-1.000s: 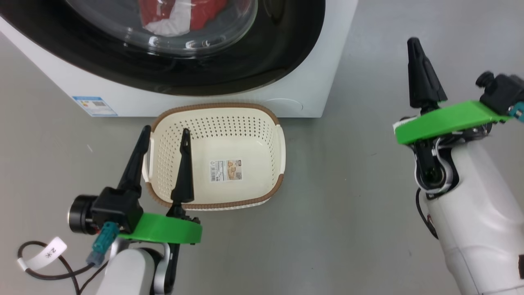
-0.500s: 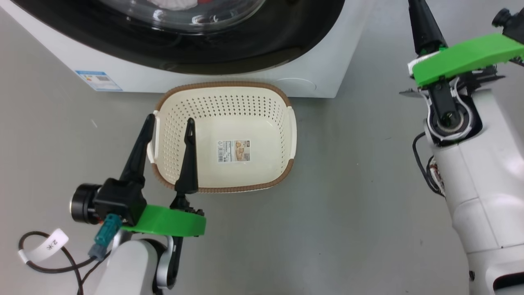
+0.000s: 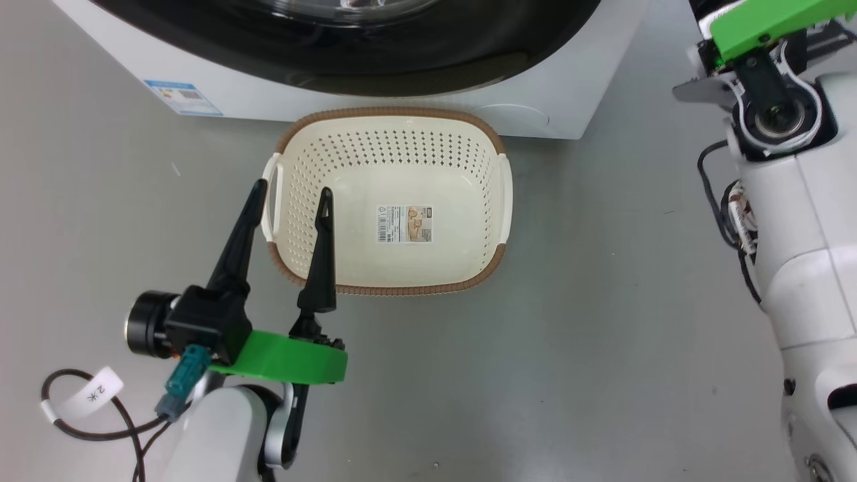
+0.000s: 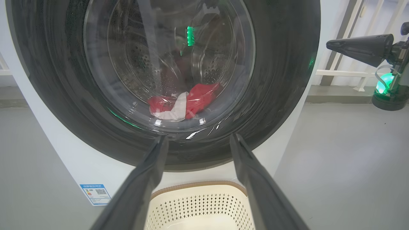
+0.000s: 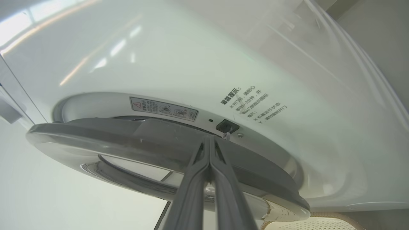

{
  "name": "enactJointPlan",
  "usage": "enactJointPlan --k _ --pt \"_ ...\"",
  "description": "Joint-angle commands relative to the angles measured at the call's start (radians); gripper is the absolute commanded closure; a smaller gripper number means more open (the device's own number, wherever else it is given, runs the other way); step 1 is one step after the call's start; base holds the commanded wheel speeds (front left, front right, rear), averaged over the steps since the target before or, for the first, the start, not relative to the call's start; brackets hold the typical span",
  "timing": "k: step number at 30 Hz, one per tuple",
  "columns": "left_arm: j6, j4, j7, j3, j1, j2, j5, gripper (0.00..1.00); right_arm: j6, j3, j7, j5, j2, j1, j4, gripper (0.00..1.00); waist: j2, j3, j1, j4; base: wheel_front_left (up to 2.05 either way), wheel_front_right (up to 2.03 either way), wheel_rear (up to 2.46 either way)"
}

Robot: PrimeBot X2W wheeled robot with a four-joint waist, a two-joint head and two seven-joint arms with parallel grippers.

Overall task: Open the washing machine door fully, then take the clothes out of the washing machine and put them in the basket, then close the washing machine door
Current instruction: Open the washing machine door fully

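One washing machine (image 3: 569, 87) stands white and boxy on the grey floor (image 3: 602, 301). Its one door (image 4: 281, 80), black-rimmed around a glass bowl, covers the machine's front. One basket (image 3: 395, 150) sits on the floor just in front of the machine, below the door, with one sticker (image 3: 404, 223) on its bottom. One bundle of clothes (image 4: 198, 99), red with a white part, lies inside the machine behind the door glass.

There are two end effectors. The left end effector (image 3: 292, 187) hangs in front of the machine, fingers wide apart, pointing at the door from high above the basket. The right end effector (image 5: 209, 140), fingers pressed together on nothing, points at the door's edge on the machine's right side, beside the latch hole; contact cannot be told. One blue label (image 3: 182, 98) marks the machine's lower left corner.

Since a second ago the head camera has shifted. The basket keeps its place before the machine, the left fingers stay spread, and the right arm has moved in toward the machine.
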Motion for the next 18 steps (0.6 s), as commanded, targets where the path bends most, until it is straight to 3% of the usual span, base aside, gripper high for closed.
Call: enactJointPlan --k 1,10,18 --pt "0.004 -0.025 -0.009 0.024 -0.023 0.011 -0.004 0.00 0.001 0.003 0.022 0.005 0.010 -0.039 -0.014 1.00 0.0000 0.009 0.0000 0.010 0.00 0.00 0.00" --pt "0.007 -0.026 -0.009 0.010 -0.026 0.011 -0.012 0.00 0.001 -0.009 0.156 0.006 -0.021 -0.160 0.073 1.00 0.0000 0.035 0.0000 0.040 0.00 0.00 0.00" --pt "0.011 -0.028 -0.009 -0.002 -0.037 0.011 -0.028 0.00 0.001 -0.015 0.200 -0.022 -0.028 -0.241 0.150 1.00 0.0000 0.064 0.0000 0.063 0.00 0.00 0.00"
